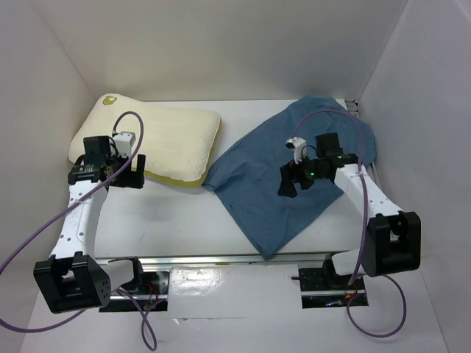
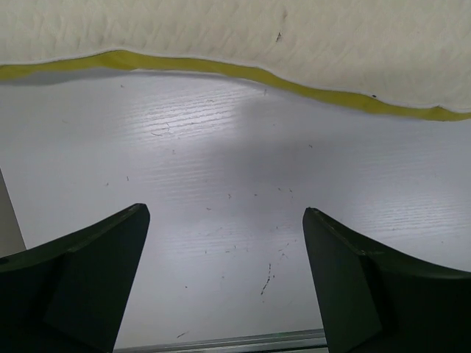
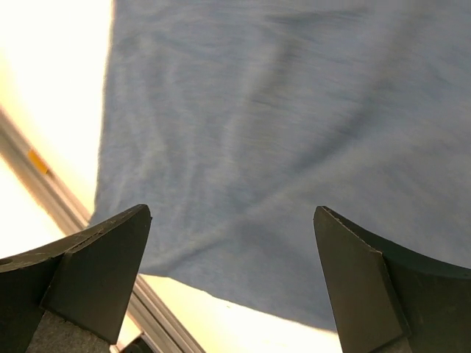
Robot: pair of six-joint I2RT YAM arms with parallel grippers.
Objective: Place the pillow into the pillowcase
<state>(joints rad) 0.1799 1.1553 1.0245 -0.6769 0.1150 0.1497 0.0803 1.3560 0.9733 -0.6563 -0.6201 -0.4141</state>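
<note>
Pillow [image 1: 147, 143] lies flat on the bench [image 1: 184, 220], pillowcase [image 1: 257, 184] crumpled just right of it, left tool [image 1: 126, 176] gaping empty at the pillow's near edge, right tool [image 1: 298, 184] gaping empty right of the pillow above the pillowcase, where pinching both layers could shut the opening.

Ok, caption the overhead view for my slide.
Both open: left end effector beside the pillow, right end effector over the pillowcase; pillow not yet inside.
</note>
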